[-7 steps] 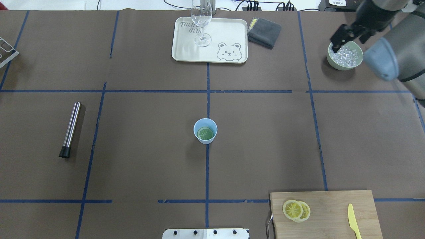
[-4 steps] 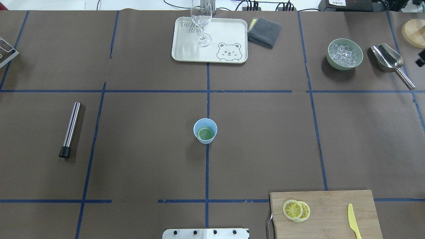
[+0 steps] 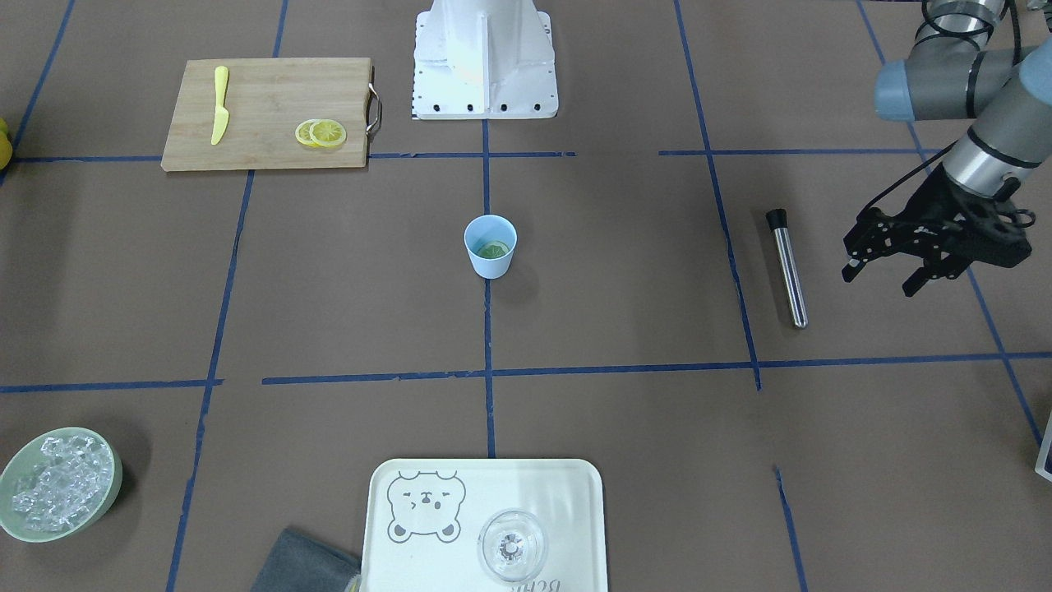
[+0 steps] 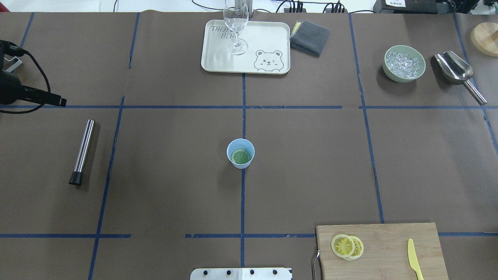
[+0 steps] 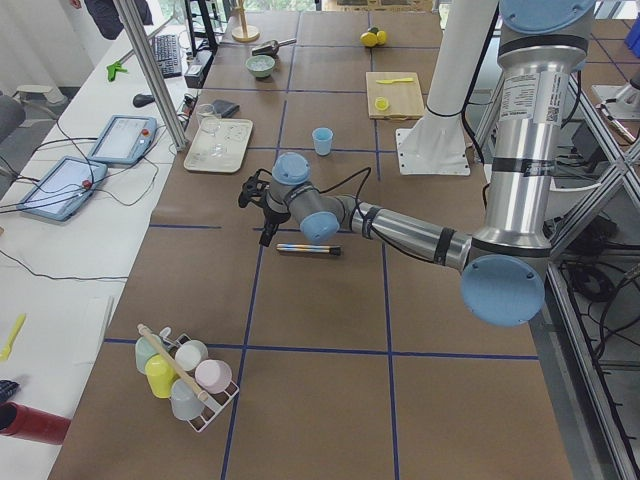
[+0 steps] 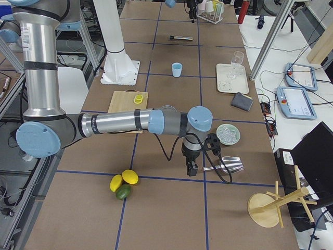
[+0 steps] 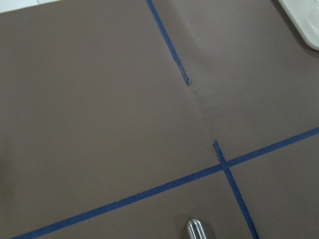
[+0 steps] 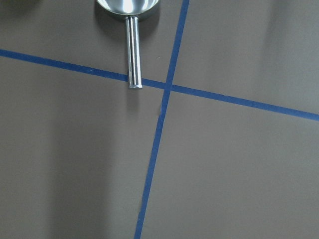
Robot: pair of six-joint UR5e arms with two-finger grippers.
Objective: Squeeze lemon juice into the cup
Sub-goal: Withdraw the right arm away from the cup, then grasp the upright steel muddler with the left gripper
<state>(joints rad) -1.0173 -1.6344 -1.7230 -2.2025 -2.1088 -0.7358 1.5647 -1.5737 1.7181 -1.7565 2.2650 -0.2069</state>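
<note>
Two hands to log, left first. The left hand (image 3: 878,282) hangs above the surface (image 3: 625,271) at its left end, fingers spread wide, with nothing between them. Just beside it, toward the centre, a steel rod (image 3: 786,267) with a black cap lies flat and is not touched. The right hand (image 6: 191,167) shows only in the side camera, pointing down next to the metal scoop (image 6: 229,165) and near the bowl of ice (image 6: 219,139). Its fingers are parted wide, and we see nothing in it.

Outward to the middle: the cup (image 3: 490,267) stands upright on the centre tape line, well apart from both hands. One lemon slice (image 4: 241,156) lies flat on its bottom and reads greenish inside the blue wall. Two further slices (image 4: 347,246) overlap on the cutting board (image 4: 389,237) at the robot's near right corner.

Judgement: the delivery part looks done, since a slice is in the cup and no hand is over it. The frames do not show whether it was squeezed, and no juice is discernible. If anything is left, we would guess pressing the slice with the rod, given the left hand's position.
</note>
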